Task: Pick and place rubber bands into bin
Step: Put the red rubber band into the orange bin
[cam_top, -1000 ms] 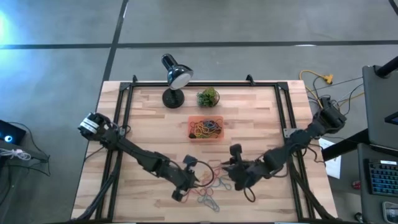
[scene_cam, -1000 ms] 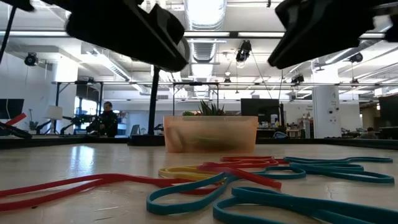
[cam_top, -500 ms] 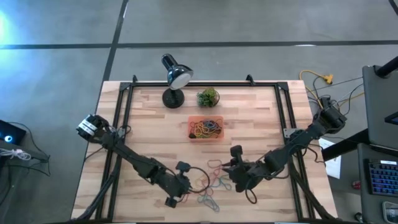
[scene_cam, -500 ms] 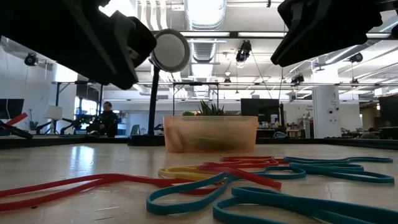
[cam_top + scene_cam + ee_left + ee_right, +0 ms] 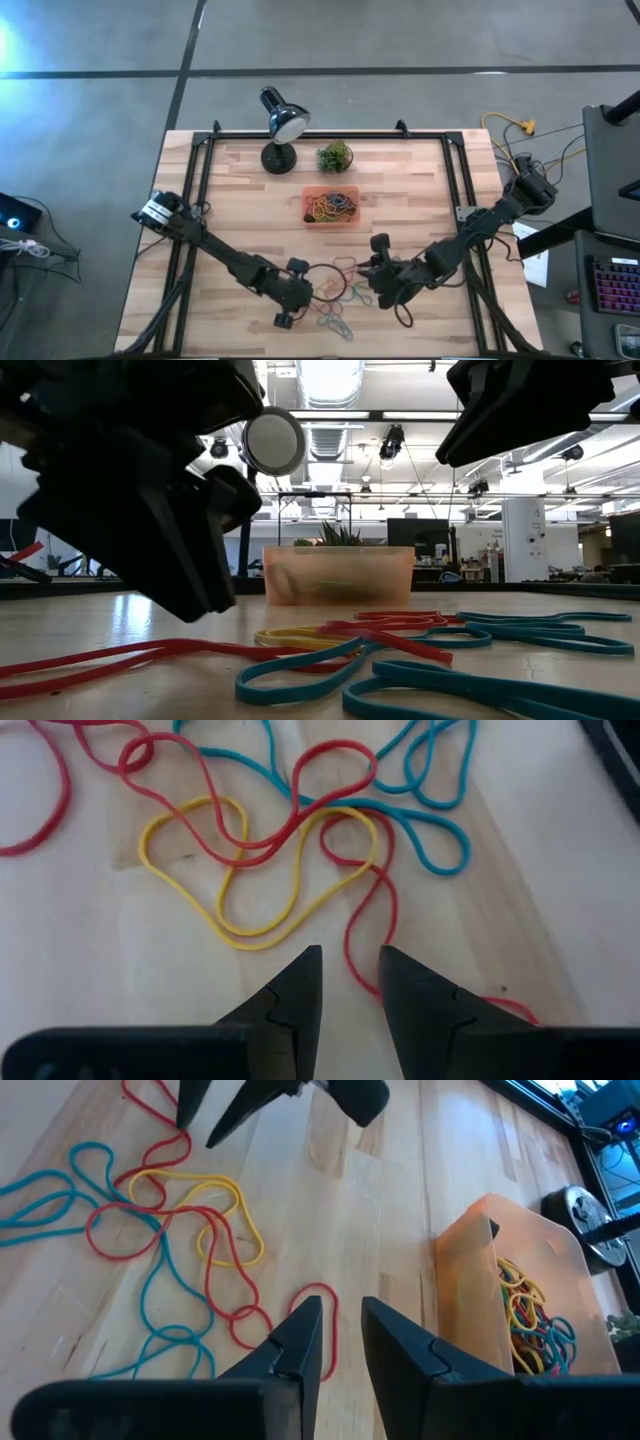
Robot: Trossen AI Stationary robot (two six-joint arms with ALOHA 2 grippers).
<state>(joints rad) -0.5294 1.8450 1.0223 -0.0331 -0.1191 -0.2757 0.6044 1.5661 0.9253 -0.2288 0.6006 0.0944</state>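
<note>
Evenly lit overhead picture, no hard shadows on the pale wooden slatted table; blue-white glare at far upper left. Low view strongly backlit: bright white ceiling light strips blown out at top centre, dark robot arm bulk at left a blurred silhouette, soft sheen on tabletop. Nearest teal and red rubber loops soft, out of focus. Left wrist picture bright, slightly washed; thin faint shadows beside the yellow rubber loop. Right wrist picture warm, translucent orange plastic tray glowing.

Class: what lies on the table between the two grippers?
A tangle of loose rubber bands lies between the left gripper and right gripper; the high view shows it.
</note>
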